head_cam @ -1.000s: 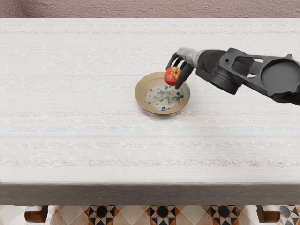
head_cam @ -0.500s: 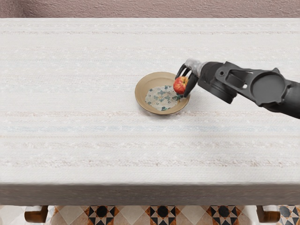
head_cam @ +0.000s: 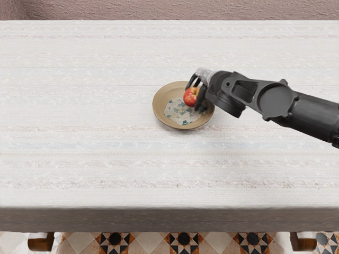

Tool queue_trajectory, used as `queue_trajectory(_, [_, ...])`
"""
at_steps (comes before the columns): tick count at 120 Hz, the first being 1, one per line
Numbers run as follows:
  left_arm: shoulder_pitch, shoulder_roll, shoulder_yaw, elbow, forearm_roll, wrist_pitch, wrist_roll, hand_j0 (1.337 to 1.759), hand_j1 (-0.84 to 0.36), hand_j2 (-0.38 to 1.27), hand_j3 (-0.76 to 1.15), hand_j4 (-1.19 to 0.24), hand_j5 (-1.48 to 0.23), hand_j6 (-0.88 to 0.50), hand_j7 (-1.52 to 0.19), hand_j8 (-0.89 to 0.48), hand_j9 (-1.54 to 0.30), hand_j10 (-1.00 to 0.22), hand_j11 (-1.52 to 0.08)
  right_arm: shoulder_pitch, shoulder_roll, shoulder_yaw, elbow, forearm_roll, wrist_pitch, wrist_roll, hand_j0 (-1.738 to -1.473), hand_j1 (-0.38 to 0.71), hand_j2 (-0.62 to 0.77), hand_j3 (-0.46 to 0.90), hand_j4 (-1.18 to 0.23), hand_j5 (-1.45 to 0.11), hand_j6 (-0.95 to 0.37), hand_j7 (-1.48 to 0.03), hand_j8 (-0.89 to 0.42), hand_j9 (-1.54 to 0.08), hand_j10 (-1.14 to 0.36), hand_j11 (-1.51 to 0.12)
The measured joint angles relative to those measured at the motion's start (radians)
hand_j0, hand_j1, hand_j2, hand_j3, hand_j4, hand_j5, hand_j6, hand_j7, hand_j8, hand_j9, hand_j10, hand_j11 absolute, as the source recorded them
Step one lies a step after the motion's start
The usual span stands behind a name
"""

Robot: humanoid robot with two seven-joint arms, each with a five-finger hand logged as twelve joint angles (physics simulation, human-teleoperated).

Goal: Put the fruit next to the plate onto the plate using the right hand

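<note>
1. Fingers (head_cam: 190, 80) of the right hand (head_cam: 198, 90) are curling closely around the small round red-and-yellow fruit (head_cam: 189, 97), gripping it from above and from its right side, with only the fruit's left face showing between them.
2. They are opening no wider than the fruit itself, and nothing else is touching them that I can see.
3. That fruit is sitting over the right part of the shallow tan ceramic plate with the blue-green floral centre (head_cam: 160, 107), inside the rim line; whether it is resting on the plate or hanging just above it cannot be told from this angle.
4. The dark right arm is reaching in from the right edge across the long pale woven-textured counter (head_cam: 106, 148), and the plate is lying near the counter's middle.
5. By its look the fruit is handling as something light, firm and smooth-skinned, so it is likely rolling easily once let go, above all on the plate's sloping wall.
6. Holding it around its widest girth, as the fingers are doing now, seems the safest grip, since a pinch near the top could be letting it slip out.
7. Judging by this, the placing step is nearly finished, with release not yet made.
</note>
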Motion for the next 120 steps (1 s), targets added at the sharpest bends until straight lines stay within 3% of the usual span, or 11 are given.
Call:
queue_trajectory(6, [0.000,0.000,0.000,0.000,0.000,0.000,0.000,1.658,0.35,0.00,0.00,0.00,0.00,0.00,0.00,0.00,0.00,0.00,0.00,0.001,0.006,0.001,-0.007,0.001,0.000,0.000,-1.655,0.22,0.20,0.00,-0.57,-0.90,-0.42,-0.87,-0.49,-0.87,-0.66,-0.87])
queue_trajectory(16, [0.000,0.000,0.000,0.000,0.000,0.000,0.000,1.658,0.35,0.00,0.00,0.00,0.00,0.00,0.00,0.00,0.00,0.00,0.00,0.002,0.015,0.004,-0.012,0.006,-0.002,0.000,-1.656,0.04,0.13,0.00,-0.39,-0.60,-0.29,-0.58,-0.33,-0.59,-0.44,-0.59])
queue_trajectory(28, [0.000,0.000,0.000,0.000,0.000,0.000,0.000,1.658,0.35,0.00,0.00,0.00,0.00,0.00,0.00,0.00,0.00,0.00,0.00,0.005,0.014,0.036,-0.008,0.011,0.033,0.001,-1.657,-0.10,0.08,0.00,-0.24,-0.38,-0.18,-0.37,-0.21,-0.37,-0.28,-0.37])
queue_trajectory(44, [0.000,0.000,0.000,0.000,0.000,0.000,0.000,1.658,0.35,0.00,0.00,0.00,0.00,0.00,0.00,0.00,0.00,0.00,0.00,0.020,-0.137,0.124,0.159,0.078,0.146,0.001,-1.657,-0.21,0.04,0.00,-0.14,-0.21,-0.11,-0.20,-0.12,-0.20,-0.15,-0.20])
queue_trajectory(59, [0.000,0.000,0.000,0.000,0.000,0.000,0.000,1.658,0.35,0.00,0.00,0.00,0.00,0.00,0.00,0.00,0.00,0.00,0.00,0.034,-0.284,0.171,0.249,0.180,0.342,0.001,-1.658,-0.26,0.02,0.00,-0.08,-0.13,-0.07,-0.12,-0.08,-0.12,-0.09,-0.12])
queue_trajectory(82, [0.000,0.000,0.000,0.000,0.000,0.000,0.000,1.658,0.35,0.00,0.00,0.00,0.00,0.00,0.00,0.00,0.00,0.00,0.00,0.032,-0.461,0.200,0.278,0.327,0.663,0.001,-1.658,-0.30,0.01,0.00,-0.05,-0.07,-0.04,-0.06,-0.04,-0.07,-0.05,-0.06])
queue_trajectory(120, [0.002,0.000,0.000,0.000,-0.001,0.000,0.000,1.658,0.35,0.00,0.00,0.00,0.00,0.00,0.00,0.00,0.00,0.00,0.00,0.038,-0.737,0.205,0.268,0.509,0.757,0.001,-1.658,-0.32,0.00,0.00,-0.03,-0.04,-0.03,-0.03,-0.03,-0.03,-0.03,-0.03])
